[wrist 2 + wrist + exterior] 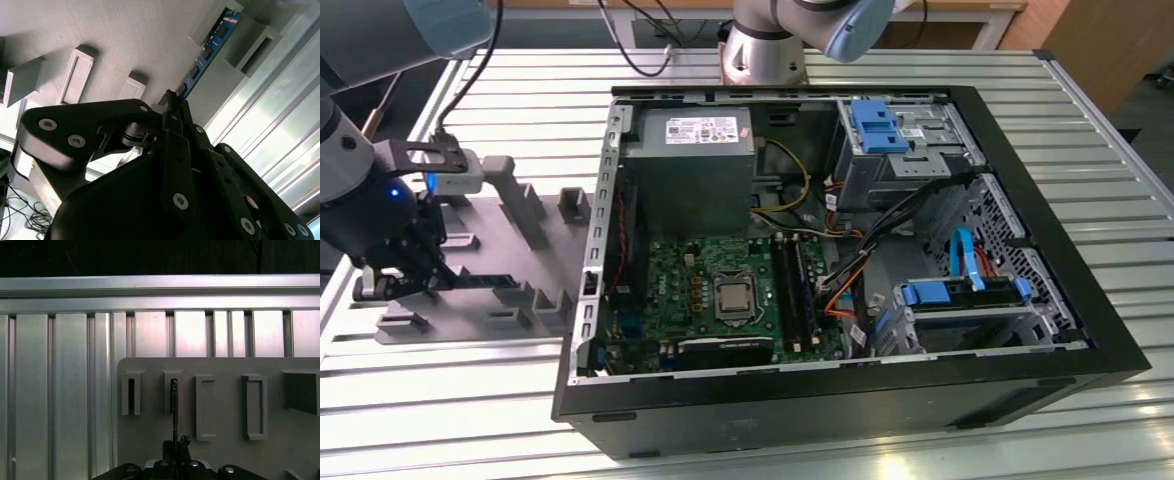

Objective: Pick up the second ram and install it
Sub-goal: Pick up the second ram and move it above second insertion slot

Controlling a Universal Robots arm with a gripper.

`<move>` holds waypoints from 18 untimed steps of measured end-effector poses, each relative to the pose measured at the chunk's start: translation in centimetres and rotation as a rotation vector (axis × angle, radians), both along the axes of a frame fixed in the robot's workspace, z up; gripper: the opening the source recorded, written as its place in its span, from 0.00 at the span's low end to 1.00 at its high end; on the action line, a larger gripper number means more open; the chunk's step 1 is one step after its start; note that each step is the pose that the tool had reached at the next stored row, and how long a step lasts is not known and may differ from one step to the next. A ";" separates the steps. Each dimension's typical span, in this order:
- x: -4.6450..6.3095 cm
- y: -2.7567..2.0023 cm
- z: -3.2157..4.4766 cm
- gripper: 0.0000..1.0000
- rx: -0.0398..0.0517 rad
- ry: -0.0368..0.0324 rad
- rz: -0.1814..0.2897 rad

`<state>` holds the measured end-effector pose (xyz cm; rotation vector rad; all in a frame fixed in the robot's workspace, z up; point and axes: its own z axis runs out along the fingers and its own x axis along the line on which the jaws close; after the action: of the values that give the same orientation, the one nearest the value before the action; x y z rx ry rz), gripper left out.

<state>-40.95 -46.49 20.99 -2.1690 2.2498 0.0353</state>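
Note:
The second ram [209, 46] is a narrow blue circuit-board stick standing on edge in a raised slot of the grey fixture plate [125, 35]. In the first wrist view the ram [174, 402] shows edge-on as a thin dark line in the second slot holder. My gripper [173, 101] has its black fingers closed on the near end of the stick, and its fingertips [176, 446] meet around the edge. In the exterior view the gripper [403, 272] hangs low over the fixture [507, 300], at that view's left, beside the open computer case [1067, 330].
The case lies open with the green motherboard [687, 275], its dark memory slots [795, 290], a grey power supply [687, 165], blue drive brackets [874, 125] and loose cables. The fixture carries several raised slot holders [254, 407]. Ribbed aluminium table [881, 450] lies all around.

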 end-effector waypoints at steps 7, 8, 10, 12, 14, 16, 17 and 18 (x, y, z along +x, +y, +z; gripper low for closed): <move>0.0 0.00 0.19 0.14 -0.0001 0.0001 0.000; 0.0 0.00 0.21 0.14 0.0000 0.0000 0.000; 0.0 0.00 0.27 0.14 -0.0001 0.0001 0.000; 0.0 0.00 0.34 0.14 -0.0001 0.0002 0.000; 0.0 0.00 0.42 0.14 -0.0001 0.0002 0.000; 0.0 0.00 0.49 0.14 -0.0001 0.0001 0.000; 0.0 0.00 0.52 0.14 0.0000 0.0000 0.000; 0.0 0.00 0.55 0.14 0.0000 0.0000 0.000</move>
<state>-40.95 -46.49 21.54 -2.1690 2.2499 0.0353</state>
